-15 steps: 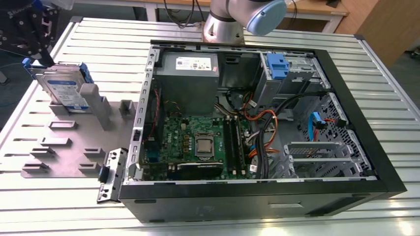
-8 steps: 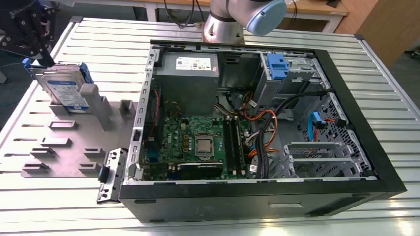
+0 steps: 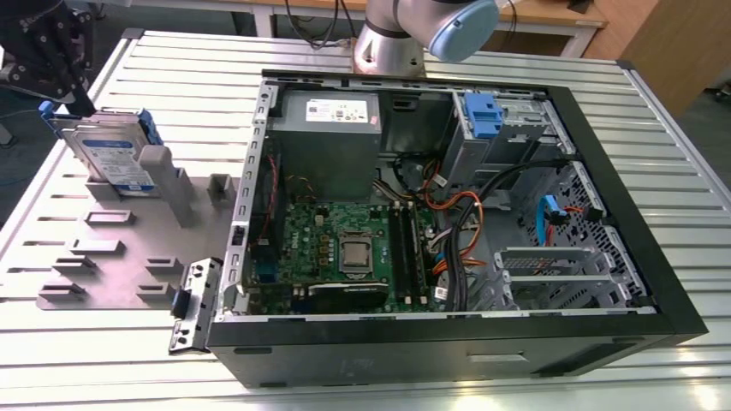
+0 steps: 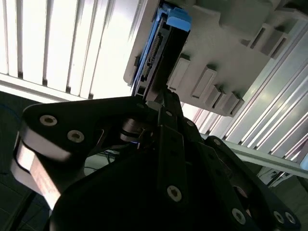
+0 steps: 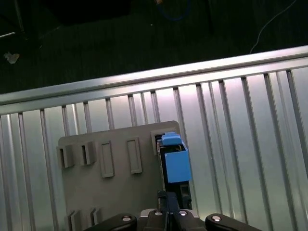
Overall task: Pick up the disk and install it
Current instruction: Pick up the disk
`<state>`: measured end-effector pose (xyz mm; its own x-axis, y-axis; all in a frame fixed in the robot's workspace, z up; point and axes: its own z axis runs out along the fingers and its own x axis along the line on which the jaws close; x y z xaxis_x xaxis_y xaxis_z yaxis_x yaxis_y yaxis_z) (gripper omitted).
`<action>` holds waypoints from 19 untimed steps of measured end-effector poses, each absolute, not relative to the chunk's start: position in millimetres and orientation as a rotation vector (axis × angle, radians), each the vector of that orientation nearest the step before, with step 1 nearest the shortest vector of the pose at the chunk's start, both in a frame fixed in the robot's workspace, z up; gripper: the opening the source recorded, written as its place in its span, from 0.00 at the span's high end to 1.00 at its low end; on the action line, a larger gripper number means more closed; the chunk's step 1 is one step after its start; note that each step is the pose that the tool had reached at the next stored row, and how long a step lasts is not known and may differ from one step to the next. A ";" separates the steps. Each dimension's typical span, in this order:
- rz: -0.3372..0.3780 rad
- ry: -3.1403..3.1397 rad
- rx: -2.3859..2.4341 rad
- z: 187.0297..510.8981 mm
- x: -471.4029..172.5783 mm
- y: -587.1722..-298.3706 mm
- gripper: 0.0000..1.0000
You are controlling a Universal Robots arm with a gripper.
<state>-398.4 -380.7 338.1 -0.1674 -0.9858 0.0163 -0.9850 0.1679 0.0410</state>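
The disk point(image 3: 115, 158) stands on edge in a slot of the grey holder plate point(image 3: 115, 257) at the exterior view's left, its white-and-blue label facing the front and its blue carrier frame showing at the top edge. My black gripper point(image 3: 78, 104) hangs right at the disk's upper far corner. In the first wrist view the disk point(image 5: 175, 166) is edge-on with its blue carrier uppermost, directly off my gripper point(image 5: 168, 199). In the second wrist view my gripper point(image 4: 161, 98) reaches the disk's connector edge point(image 4: 154, 57).
An open computer case point(image 3: 639, 282) lies on the slatted metal table point(image 3: 686, 171), taking up the exterior view's middle and right. Inside are a grey power supply point(image 3: 331, 111), a motherboard point(image 3: 342, 244), cables, and a blue bracket point(image 3: 485, 116) in the drive bay. The arm's base point(image 3: 389, 43) stands behind the case.
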 end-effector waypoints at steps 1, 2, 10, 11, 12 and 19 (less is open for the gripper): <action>-0.032 -2.371 2.002 338.0 -398.4 -380.7 0.89; -0.033 -2.371 2.002 338.0 -398.4 -380.8 0.89; -0.086 -2.390 2.021 338.1 -398.4 -380.8 0.89; -0.087 -2.391 2.021 338.0 -398.4 -380.8 0.89; -0.087 -2.392 2.020 337.8 -398.5 -380.8 0.89; -0.087 -2.414 1.994 336.0 -396.3 -381.0 0.89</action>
